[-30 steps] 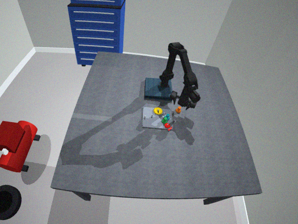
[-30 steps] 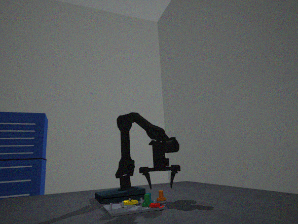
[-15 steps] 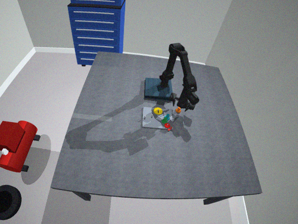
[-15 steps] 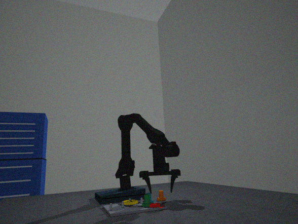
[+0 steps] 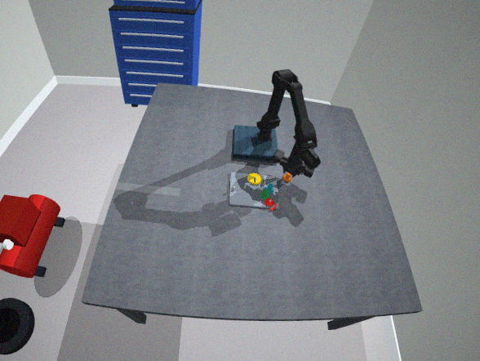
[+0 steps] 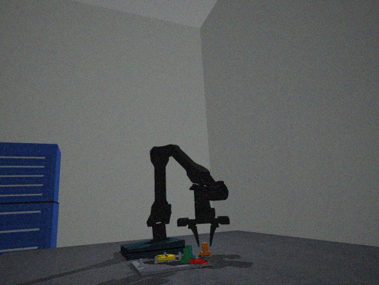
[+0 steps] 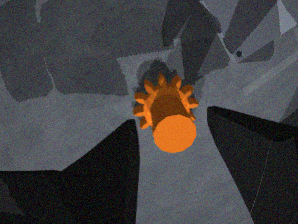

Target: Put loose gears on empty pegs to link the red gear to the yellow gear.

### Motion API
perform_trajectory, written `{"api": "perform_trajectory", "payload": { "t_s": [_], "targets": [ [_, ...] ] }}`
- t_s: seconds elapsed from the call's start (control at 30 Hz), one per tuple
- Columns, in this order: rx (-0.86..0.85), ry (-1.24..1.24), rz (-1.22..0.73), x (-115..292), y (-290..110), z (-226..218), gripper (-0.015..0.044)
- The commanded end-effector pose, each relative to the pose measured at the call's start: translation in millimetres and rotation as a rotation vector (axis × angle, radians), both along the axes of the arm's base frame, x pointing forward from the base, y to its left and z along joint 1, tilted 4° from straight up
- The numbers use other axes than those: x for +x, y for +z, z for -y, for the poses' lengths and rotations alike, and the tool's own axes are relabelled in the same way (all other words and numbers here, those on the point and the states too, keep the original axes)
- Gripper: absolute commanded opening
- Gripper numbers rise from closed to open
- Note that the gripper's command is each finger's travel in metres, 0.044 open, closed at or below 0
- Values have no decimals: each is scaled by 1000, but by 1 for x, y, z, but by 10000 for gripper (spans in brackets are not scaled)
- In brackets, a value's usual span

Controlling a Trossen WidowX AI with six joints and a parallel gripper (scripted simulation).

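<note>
The orange gear (image 5: 287, 177) (image 6: 204, 249) (image 7: 174, 134) stands upright on the table, right of the grey board (image 5: 241, 200) (image 6: 151, 269). My gripper (image 6: 204, 245) (image 7: 172, 121) is open, with its fingertips around the top of the orange handle and gaps on both sides in the wrist view. The yellow gear (image 5: 254, 179) (image 6: 165, 258) is at the board's back. The red gear (image 5: 268, 202) (image 6: 196, 261) is at its front right. A green gear (image 5: 265, 193) (image 6: 185, 255) and a teal gear (image 5: 270, 188) (image 6: 190, 249) stand close together between them; their seating is unclear.
Bare pegs show on the board, one near its left corner (image 6: 140, 262). The red arrow (image 5: 273, 207) (image 6: 205, 263) lies beside the red gear. The arm's blue base (image 5: 245, 143) (image 6: 142, 249) is behind the board.
</note>
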State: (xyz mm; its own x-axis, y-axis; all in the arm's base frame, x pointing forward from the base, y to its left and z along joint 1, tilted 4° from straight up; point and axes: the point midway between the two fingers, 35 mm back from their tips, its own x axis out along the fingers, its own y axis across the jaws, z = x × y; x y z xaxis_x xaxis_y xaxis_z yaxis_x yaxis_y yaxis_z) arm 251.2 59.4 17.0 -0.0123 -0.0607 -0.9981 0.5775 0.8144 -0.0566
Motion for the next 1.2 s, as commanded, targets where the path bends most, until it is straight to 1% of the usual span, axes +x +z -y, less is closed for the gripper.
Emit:
{"api": "perform_trajectory", "payload": {
  "t_s": [0.0,0.03,0.27,0.4,1.17],
  "targets": [
    [6,-1,-2,0,-1,-1,72],
    [6,-1,-2,0,-1,-1,46],
    [6,-1,-2,0,-1,-1,0],
    [6,-1,-2,1,3,-1,0],
    [7,-1,-1,10,53,-7,0]
  ]
}}
